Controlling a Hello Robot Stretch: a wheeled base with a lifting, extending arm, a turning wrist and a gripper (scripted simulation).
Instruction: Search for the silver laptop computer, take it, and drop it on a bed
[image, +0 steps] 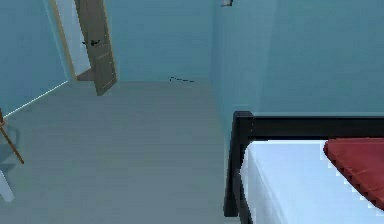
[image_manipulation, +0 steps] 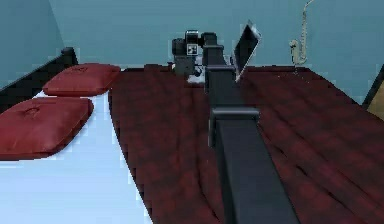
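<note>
A bed takes up the arm side view, with a dark red blanket (image_manipulation: 310, 130), a white sheet (image_manipulation: 90, 175) and two red pillows (image_manipulation: 85, 78) by the black headboard (image_manipulation: 35, 82). My arm (image_manipulation: 235, 140) reaches out over the blanket. The gripper (image_manipulation: 186, 58) is at its far end, above the blanket's far part. A thin silver panel with a dark face, like a laptop (image_manipulation: 246, 45), stands tilted just right of the arm's end. I cannot tell whether the gripper holds anything. The forward view shows the bed's black frame (image: 240, 160), its white mattress (image: 295, 185) and a red pillow (image: 360, 165).
Blue walls close the room. A brown door (image: 96, 45) stands ajar at the far left of the forward view, across bare grey floor (image: 130, 140). A wooden leg (image: 12, 140) shows at that view's left edge. A pale saxophone stands by the wall behind the bed.
</note>
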